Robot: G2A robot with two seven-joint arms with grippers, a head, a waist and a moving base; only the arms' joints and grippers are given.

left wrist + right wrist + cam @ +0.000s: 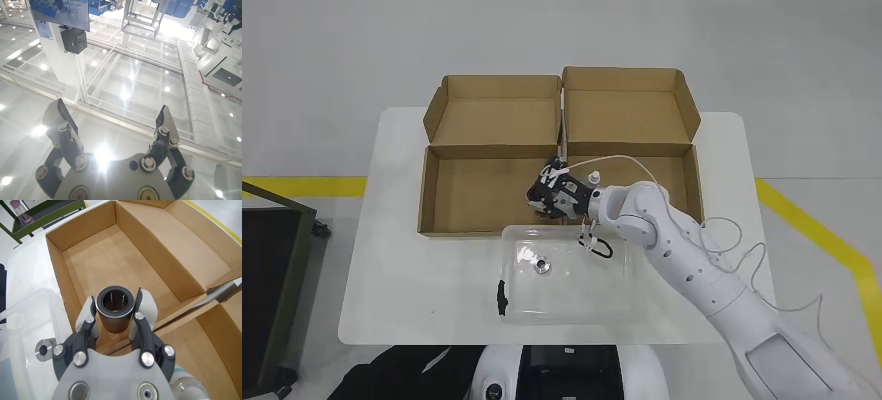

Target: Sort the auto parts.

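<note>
Right tool (115,294) opening around dark cylindrical bushing (115,321), above cardboard box (113,262).

The left gripper (112,106) points up at a white gridded ceiling (136,79) dotted with round lights. Its 2 fingers (66,117) stand wide apart with nothing between their ridged pads. Beyond them a white pillar (49,56) carries a dark screen (59,13) and a black box (73,41). A metal frame (140,22) hangs nearby.
</note>
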